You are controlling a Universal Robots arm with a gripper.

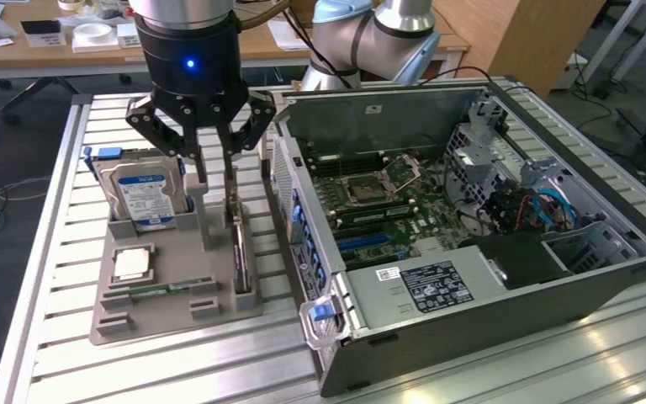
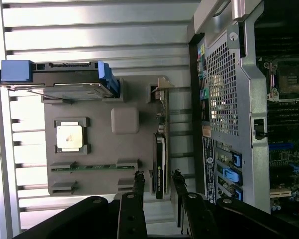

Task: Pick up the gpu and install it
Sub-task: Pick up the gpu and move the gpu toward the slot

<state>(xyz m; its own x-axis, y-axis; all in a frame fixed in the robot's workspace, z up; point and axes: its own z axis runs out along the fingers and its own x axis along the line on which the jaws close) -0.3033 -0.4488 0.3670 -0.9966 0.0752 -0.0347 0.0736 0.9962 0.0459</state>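
bench (image 1: 54, 295): ribbed aluminium, satin sheen
holder tray (image 1: 177, 313): matt grey plastic
gpu (image 1: 241, 252): slightly shiny black face, silvery metal bracket
computer case (image 2: 222, 94): perforated sheet metal

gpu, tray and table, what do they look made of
gpu: green circuit board with a black face, likely plastic; its silvery end bracket looks like metal.
tray: matte grey, probably plastic, no shine.
table: ribbed bright metal, likely aluminium, catching glare.
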